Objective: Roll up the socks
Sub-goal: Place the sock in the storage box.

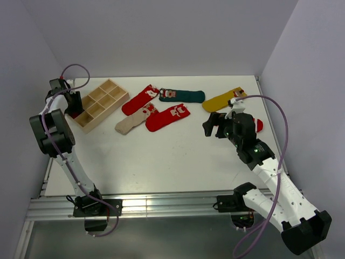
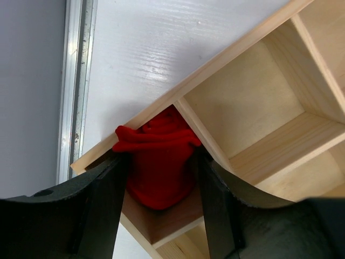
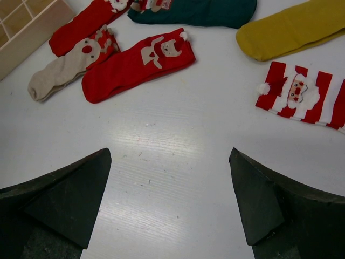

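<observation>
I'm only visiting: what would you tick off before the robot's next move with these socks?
1. The rolled red sock sits inside the corner compartment of the wooden tray: ok.
2. The left gripper is free of that sock: cannot tell; its fingers sit close on both sides.
3. The right gripper is open and empty: ok.
4. The striped sock lies flat: ok.
5. Bare table between the right gripper and the striped sock: ok.

Rolled red sock in tray corner, others flat: red, red, beige, green, mustard, striped
</observation>
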